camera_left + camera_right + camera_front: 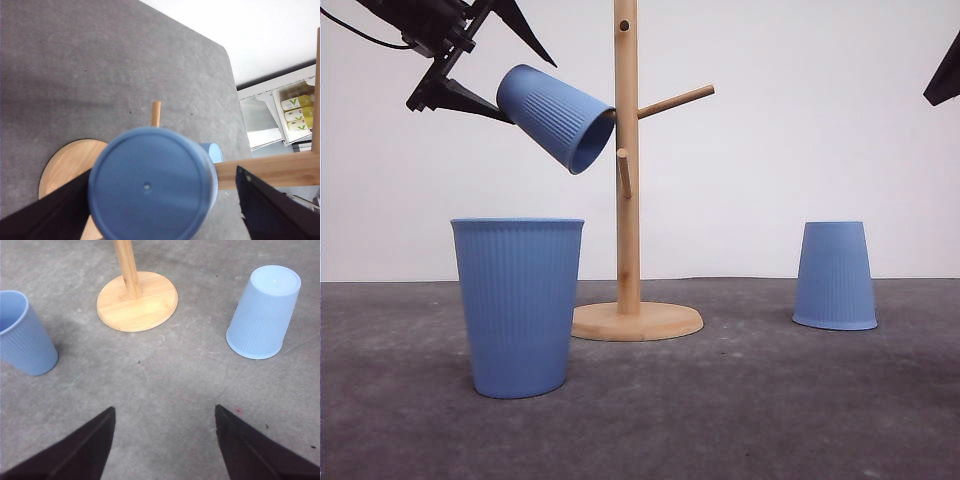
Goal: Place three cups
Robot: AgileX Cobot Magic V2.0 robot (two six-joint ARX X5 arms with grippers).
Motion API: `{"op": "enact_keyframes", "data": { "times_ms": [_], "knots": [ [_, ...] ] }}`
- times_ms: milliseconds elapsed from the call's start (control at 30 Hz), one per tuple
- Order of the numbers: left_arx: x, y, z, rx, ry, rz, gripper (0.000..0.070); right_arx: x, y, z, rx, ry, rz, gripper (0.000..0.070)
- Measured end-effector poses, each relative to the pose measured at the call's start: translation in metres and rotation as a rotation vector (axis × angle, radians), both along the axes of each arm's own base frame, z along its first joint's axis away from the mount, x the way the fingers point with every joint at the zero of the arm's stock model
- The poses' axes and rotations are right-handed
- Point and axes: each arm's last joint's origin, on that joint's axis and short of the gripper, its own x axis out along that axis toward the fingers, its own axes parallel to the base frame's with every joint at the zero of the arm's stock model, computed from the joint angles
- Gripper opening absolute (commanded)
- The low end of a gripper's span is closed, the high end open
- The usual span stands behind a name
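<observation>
Left gripper (485,85) holding tilted cup (558,116), jaws clamped on its sides near the base, mouth pressing against rack (627,160) post beside a short peg (623,170). Right gripper (162,440) hovering over table (770,400), jaws apart, nothing between.

Risk: rim missing the peg and sliding down the smooth post; thin ribbed plastic possibly slipping on release.

Upright cup (518,305) standing left of the rack base, inverted cup (835,274) right. All tapered, light blue, finely ribbed. Rack pale wood, round base.
</observation>
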Motion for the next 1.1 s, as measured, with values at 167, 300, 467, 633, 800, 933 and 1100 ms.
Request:
{"op": "enact_keyframes", "data": {
  "times_ms": [167,300,467,633,800,933,1100],
  "knots": [
    [-0.0001,0.0,0.0,0.0,0.001,-0.001,0.0559,0.0,0.0,-0.0001,0.0,0.0,0.0,0.0399],
    [-0.0006,0.0,-0.0007,0.0,0.009,-0.005,0.0566,0.0,0.0,0.0,0.0,0.0,0.0,0.0399],
    [-0.0025,0.0002,-0.003,0.015,0.025,-0.018,0.0608,0.0,0.0,0.0,0.0,0.0,0.0,0.0399],
    [-0.003,0.0003,-0.0037,0.031,0.014,-0.032,0.0661,0.0,0.0,0.0,0.0,0.0,0.0,0.0399],
    [-0.003,0.0003,-0.0036,0.04,0.002,-0.04,0.0681,0.0,0.0,0.0,0.0,0.0,0.0,0.0399],
    [-0.0038,0.0009,-0.0048,0.056,-0.001,-0.052,0.0688,0.0,0.0,0.0,0.0,0.0,0.0,0.0399],
    [-0.0064,0.0077,-0.0088,0.097,0.014,-0.068,0.07,0.0,0.0,0.0,0.0,0.0,0.0,0.0399]
  ]
}}
